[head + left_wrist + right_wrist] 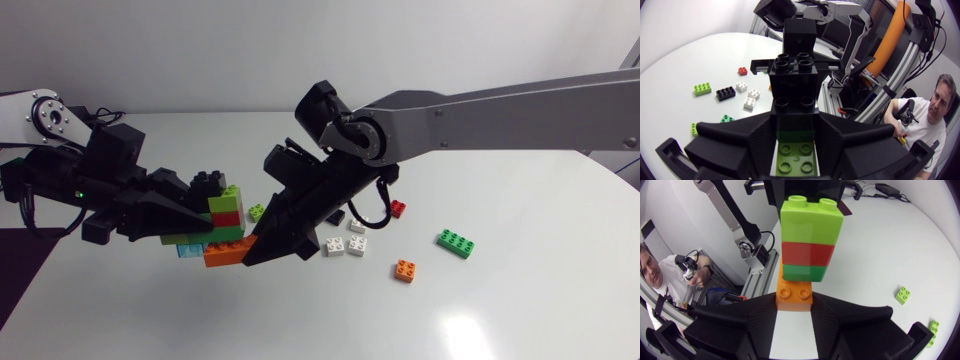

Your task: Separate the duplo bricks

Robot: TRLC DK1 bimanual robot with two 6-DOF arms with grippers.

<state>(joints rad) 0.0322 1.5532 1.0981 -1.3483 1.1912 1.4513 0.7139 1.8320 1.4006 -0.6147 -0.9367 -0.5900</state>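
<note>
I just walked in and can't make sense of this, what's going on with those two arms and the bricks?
Both arms are taking apart a stack of duplo bricks. The left gripper is shut on the stack at a green layer, with a black brick at its far end. The right gripper is shut on the orange brick, which has come off the stack. Loose bricks lie on the table nearby.
</note>
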